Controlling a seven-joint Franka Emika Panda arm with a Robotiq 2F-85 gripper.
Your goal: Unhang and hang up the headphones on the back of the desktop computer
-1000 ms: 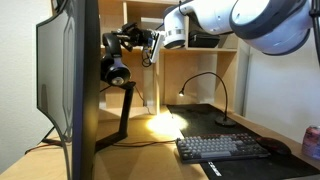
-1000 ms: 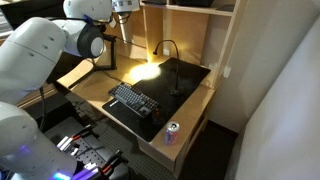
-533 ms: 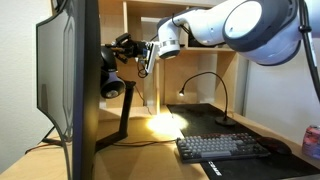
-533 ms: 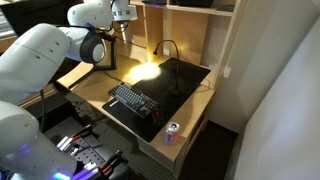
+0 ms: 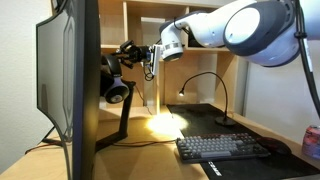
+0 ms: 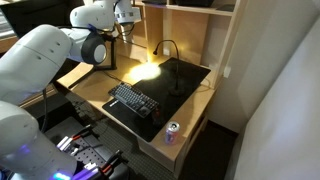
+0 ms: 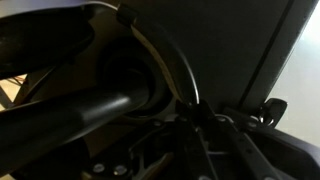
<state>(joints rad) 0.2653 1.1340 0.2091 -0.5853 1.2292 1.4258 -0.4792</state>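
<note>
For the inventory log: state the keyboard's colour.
Black; the keyboard shows best in an exterior view.

Office desk [image 6: 198, 112]: keyboard [image 5: 222, 148], gooseneck lamp [image 5: 184, 94], wooden shelving [image 6: 230, 45].

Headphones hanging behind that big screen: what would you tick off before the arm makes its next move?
1. Claw reaches the arched band of the black over-ear headphones: ok.
2. Claw shut firmly on the band: ok; the wrist view shows the band between the fingers.
3. Headphones free of the dark flat-panel desktop computer: cannot tell.
4. Black keyboard out of the arm's way: ok, it lies well below.
5. Small drink can far from the arm: ok.
</note>
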